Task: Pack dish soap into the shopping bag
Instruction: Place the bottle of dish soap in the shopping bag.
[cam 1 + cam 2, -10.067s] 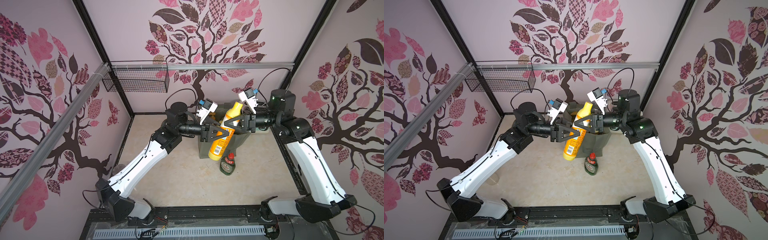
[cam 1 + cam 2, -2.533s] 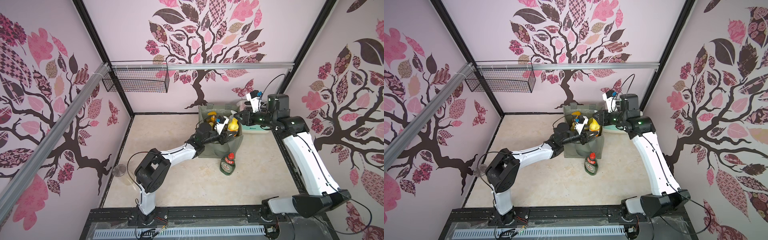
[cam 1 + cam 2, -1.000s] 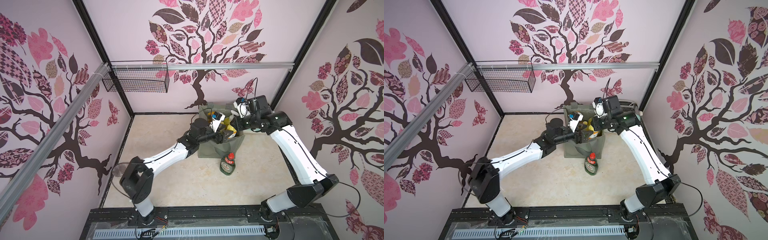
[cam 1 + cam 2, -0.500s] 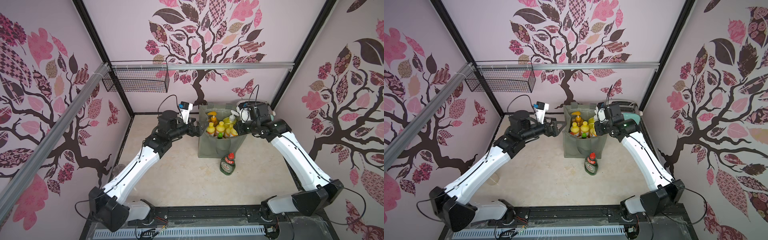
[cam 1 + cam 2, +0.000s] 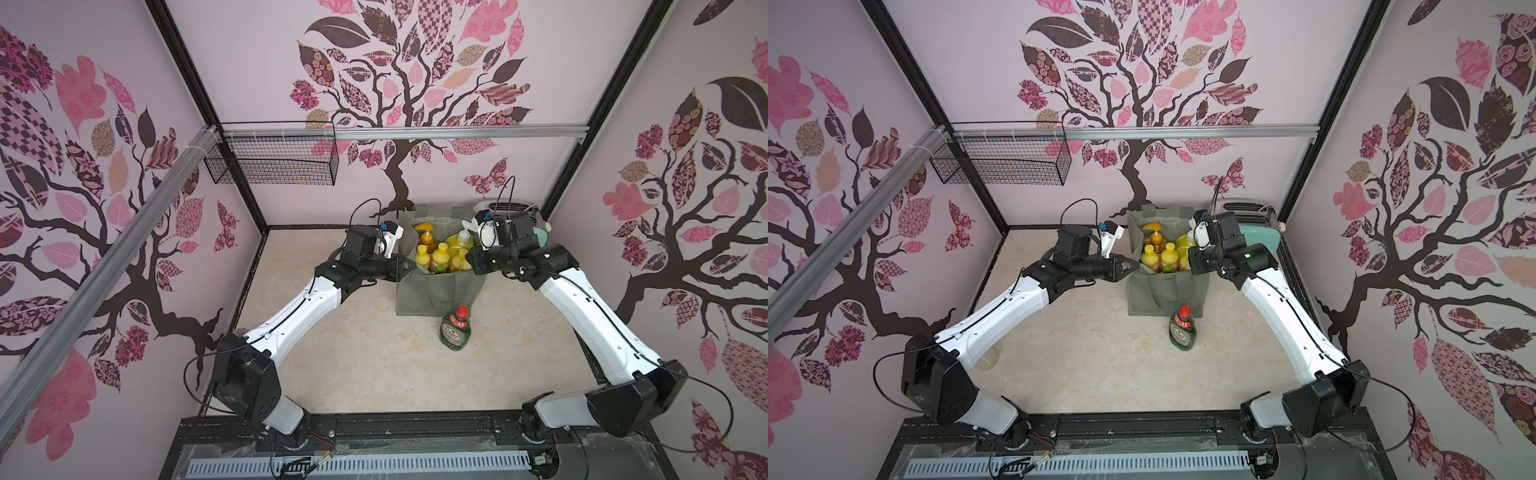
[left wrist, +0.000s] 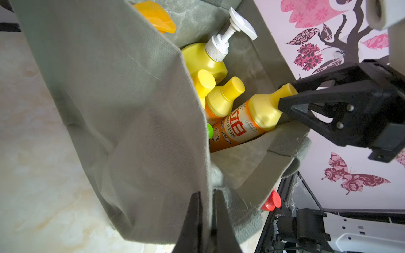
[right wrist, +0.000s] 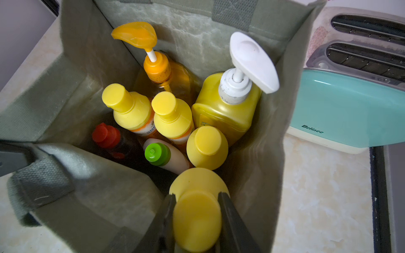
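The grey-green shopping bag [image 5: 436, 291] [image 5: 1167, 295] stands upright at the back of the table. My left gripper [image 5: 409, 268] [image 6: 207, 193] is shut on the rim of its left wall [image 6: 131, 109]. My right gripper [image 5: 1190, 253] [image 7: 197, 194] is shut on the yellow cap of a small orange dish soap bottle [image 6: 241, 122] that leans inside the bag's right side. The bag also holds an orange pump bottle [image 7: 157, 65], a big yellow white-pump bottle [image 7: 228, 105], three more yellow-capped bottles, a green-capped one [image 7: 157, 153] and a red-capped one [image 7: 106, 135]. A green Fairy bottle [image 5: 455, 330] stands on the table just in front of the bag.
A teal toaster [image 5: 1254, 232] [image 7: 350, 105] sits close behind the bag's right side, in the back corner. A black wire basket [image 5: 270, 160] hangs on the back wall at the left. Black frame posts bound the beige table.
My left gripper let go of the bottle, stood open beside the bag's left wall, and has now shut on the rim. The right gripper has taken a new hold on the bottle in the bag.
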Motion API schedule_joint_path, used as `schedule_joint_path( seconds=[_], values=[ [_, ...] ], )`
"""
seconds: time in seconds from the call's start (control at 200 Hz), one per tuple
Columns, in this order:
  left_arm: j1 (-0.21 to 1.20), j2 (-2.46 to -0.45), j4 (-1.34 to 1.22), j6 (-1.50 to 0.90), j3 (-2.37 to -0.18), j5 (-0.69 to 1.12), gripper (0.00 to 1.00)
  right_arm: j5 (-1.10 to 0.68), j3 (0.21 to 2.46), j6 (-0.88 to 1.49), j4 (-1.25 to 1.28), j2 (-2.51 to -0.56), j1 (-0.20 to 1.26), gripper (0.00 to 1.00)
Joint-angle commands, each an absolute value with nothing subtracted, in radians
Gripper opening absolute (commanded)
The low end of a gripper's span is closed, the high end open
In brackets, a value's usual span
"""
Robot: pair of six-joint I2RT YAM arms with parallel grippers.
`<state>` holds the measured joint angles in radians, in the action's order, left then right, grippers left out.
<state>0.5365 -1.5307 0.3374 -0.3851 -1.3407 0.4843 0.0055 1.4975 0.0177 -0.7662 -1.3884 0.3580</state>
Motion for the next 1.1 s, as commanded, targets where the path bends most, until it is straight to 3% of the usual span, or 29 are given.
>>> schedule_joint_path(
  seconds=[0.0, 0.845, 0.975, 1.04, 1.09],
  values=[
    [0.525, -1.511, 0.298, -0.383, -1.401, 0.516, 0.00, 0.046, 1.512, 0.001, -0.736, -1.388, 0.361, 0.00],
    [0.511, -1.460, 0.285, -0.391, -1.416, 0.513, 0.00, 0.140, 1.511, 0.008, -0.837, -1.539, 0.388, 0.00],
    [0.512, -1.458, 0.288, -0.394, -1.413, 0.515, 0.00, 0.131, 1.536, 0.012, -0.850, -1.524, 0.388, 0.26],
    [0.511, -1.454, 0.289, -0.396, -1.412, 0.514, 0.10, 0.113, 1.550, 0.013, -0.846, -1.508, 0.387, 0.42],
    [0.511, -1.450, 0.290, -0.397, -1.410, 0.512, 0.14, 0.103, 1.562, 0.018, -0.841, -1.494, 0.388, 0.47]
  ],
)
